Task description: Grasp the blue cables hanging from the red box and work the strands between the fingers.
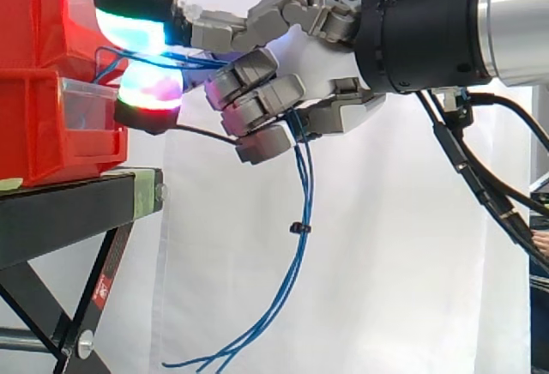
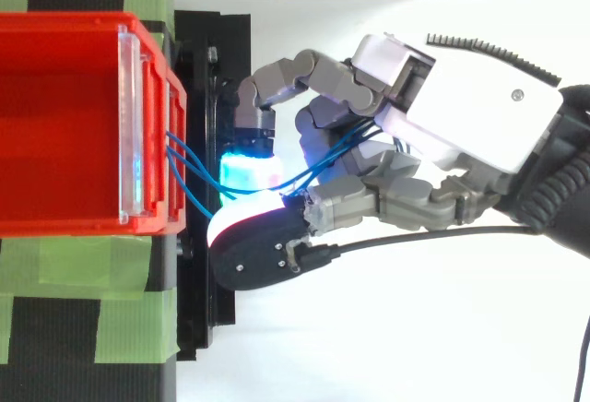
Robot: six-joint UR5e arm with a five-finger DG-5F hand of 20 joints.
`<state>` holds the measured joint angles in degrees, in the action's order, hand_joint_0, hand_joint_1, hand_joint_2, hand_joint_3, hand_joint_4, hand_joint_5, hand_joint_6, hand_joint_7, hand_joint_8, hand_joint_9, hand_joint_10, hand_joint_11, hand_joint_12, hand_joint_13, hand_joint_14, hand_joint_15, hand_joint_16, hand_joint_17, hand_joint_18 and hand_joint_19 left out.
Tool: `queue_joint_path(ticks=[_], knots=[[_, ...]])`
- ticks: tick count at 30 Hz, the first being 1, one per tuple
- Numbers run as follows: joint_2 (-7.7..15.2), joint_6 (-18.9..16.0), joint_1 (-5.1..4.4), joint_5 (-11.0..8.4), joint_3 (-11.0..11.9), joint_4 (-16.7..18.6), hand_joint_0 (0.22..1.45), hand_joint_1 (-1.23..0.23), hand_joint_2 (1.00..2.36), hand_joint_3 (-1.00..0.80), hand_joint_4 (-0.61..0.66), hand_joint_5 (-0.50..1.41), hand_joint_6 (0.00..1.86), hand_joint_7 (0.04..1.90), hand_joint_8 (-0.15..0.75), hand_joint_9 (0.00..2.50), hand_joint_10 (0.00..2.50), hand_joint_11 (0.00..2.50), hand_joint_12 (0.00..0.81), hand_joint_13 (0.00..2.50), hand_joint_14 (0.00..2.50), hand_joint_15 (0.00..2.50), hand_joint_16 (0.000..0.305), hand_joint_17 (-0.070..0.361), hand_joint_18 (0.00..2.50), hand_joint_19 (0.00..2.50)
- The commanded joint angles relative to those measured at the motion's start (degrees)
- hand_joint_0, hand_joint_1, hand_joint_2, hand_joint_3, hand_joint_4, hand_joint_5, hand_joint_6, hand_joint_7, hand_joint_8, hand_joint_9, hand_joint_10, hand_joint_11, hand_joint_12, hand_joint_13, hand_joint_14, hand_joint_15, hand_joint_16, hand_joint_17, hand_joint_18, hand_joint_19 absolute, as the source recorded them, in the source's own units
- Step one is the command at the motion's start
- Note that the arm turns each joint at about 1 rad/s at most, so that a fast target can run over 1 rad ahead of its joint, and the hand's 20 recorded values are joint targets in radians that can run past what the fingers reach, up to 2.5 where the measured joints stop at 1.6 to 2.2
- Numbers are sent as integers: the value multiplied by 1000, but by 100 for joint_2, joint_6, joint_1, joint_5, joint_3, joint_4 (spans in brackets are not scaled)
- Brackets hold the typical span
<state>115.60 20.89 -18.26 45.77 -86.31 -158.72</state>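
Observation:
Thin blue cables (image 1: pixel 302 194) come out of the front of the red box (image 1: pixel 51 91) and run between my glowing fingertips (image 1: pixel 150 89). They pass through my hand (image 1: pixel 292 65), then hang down in a loose bundle toward the floor. A small black tie (image 1: pixel 298 228) binds the hanging strands. From above, the blue cables (image 2: pixel 184 167) leave the red box (image 2: pixel 64 125) at its clear front lip and disappear into the curled fingers of my hand (image 2: pixel 461 116). The hand is shut on the strands, pinching them just in front of the box.
The red box rests on a black stand (image 1: pixel 77 211) with green tape strips (image 2: pixel 83 273) over its top. A second red bin (image 1: pixel 34 5) is stacked above it. A white curtain hangs behind.

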Motion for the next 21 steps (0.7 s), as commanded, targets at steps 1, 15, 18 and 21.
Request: queue_joint_path(ticks=[1,15,18,21], knots=[[7,2,7,47,36,-256,870,-649,1013,-609,246,-19,985,1185,350,908,2500,1993,431,1023,2500,1295,63,142,1391,1652],[7,11,25,99,106,-264,810,-583,1010,-747,248,-22,960,1161,350,908,2500,1993,431,1023,2500,1295,63,142,1391,1652],[7,99,60,99,185,-264,798,-572,1008,-797,248,-15,923,1158,350,908,2500,1993,431,1023,2500,1295,63,142,1391,1652],[-2,205,68,99,194,-238,791,-571,1007,-809,257,-10,906,1157,350,908,2500,1993,431,1023,2500,1295,63,142,1391,1652]])
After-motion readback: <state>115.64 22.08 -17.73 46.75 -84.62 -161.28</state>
